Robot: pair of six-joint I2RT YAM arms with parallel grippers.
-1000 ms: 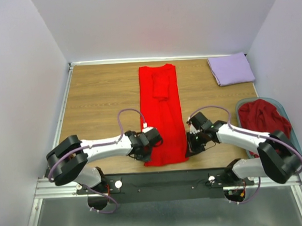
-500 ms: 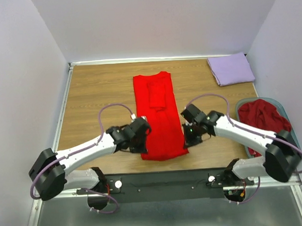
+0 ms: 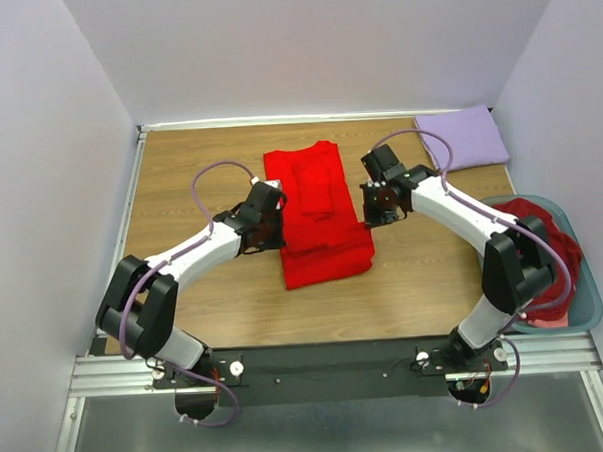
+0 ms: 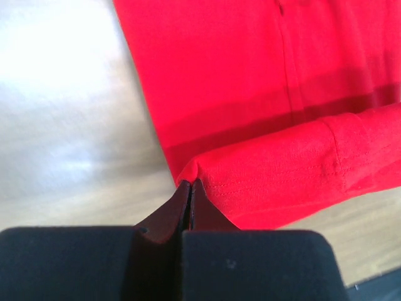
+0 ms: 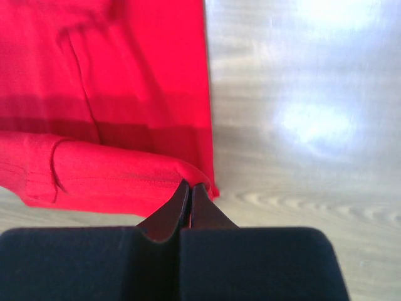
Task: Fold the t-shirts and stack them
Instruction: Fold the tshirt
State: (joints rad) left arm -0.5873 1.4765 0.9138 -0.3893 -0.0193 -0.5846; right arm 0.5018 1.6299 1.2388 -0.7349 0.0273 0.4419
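The bright red t-shirt [image 3: 319, 220] lies lengthwise in the middle of the table, its near part doubled back over itself. My left gripper [image 3: 271, 230] is shut on the hem's left corner, seen pinched at the fingertips in the left wrist view [image 4: 189, 183]. My right gripper [image 3: 374, 215] is shut on the hem's right corner, seen likewise in the right wrist view [image 5: 190, 185]. Both hold the hem a little above the lower layer of cloth [image 4: 250, 81] [image 5: 125, 81]. A folded lavender t-shirt [image 3: 463, 139] lies at the back right. A maroon t-shirt [image 3: 522, 231] is bunched in the basket.
The teal-blue plastic basket [image 3: 583, 309] stands at the table's right edge, next to the right arm. Bare wood [image 3: 189, 181] shows left of the red shirt. White walls close in the table at the back and both sides.
Both grippers have carried the red shirt's near hem away from the arm bases toward the collar, doubling the shirt over itself. The shirt now covers a shorter stretch of table.
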